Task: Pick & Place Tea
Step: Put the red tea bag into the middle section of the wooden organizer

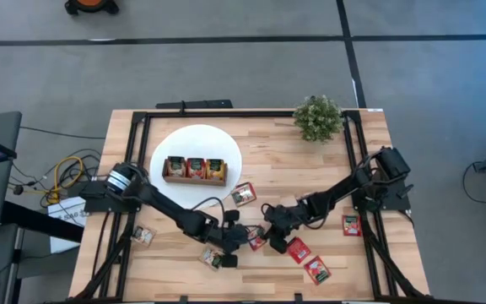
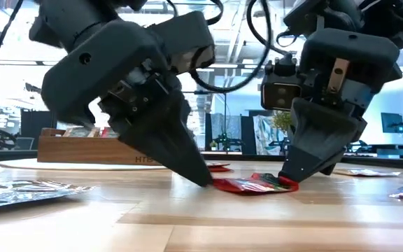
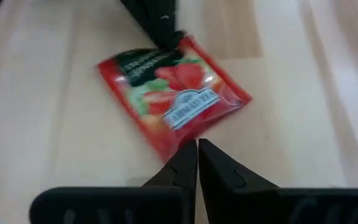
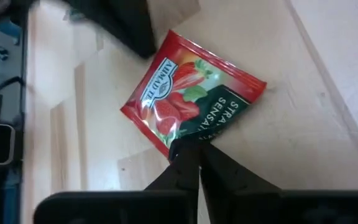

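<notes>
Near the front of the tabletop (image 1: 268,160), a red tea sachet (image 3: 174,99) lies flat with the left claw (image 3: 197,149) and right claw (image 4: 197,148), both closed tight, pressing tips on opposite edges, neither gripping it.

Both arms are dark grey to black with blocky, angular housings; the left arm (image 1: 154,201) carries a silver ribbed ring near its base joint, and black cables loop along both arms. The right arm (image 1: 344,192) bears a boxy black wrist camera module with a pale tan face. The fingers (image 3: 185,163) are matte black, tapering to narrow wedge tips.
</notes>
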You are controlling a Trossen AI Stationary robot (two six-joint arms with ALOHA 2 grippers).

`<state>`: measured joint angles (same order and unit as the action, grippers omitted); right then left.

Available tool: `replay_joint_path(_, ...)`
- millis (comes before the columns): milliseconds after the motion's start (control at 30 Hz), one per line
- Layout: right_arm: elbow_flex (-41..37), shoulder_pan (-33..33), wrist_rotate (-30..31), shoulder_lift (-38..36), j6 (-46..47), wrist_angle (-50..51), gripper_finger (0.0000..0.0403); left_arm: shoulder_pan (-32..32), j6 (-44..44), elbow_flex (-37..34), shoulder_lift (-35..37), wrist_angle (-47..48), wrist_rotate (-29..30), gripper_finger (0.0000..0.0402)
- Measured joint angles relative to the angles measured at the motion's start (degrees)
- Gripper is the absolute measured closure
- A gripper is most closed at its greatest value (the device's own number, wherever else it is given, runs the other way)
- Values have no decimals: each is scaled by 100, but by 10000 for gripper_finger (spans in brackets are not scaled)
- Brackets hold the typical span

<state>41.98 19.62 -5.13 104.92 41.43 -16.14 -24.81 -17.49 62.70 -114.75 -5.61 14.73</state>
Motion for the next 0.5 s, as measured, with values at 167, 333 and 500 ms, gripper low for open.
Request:
replay_joint_path(167,2,133,386,-48,-274,133,401,-79,-147,11,632,762,178,394)
replay_joint_path(333,-4,214,549,-48,-399,77,402,-102,-329,11,849,965,597,394)
replay_joint_path(500,-15,214,572,-101,-550,116,402,35,16,11,512,472,1125,389)
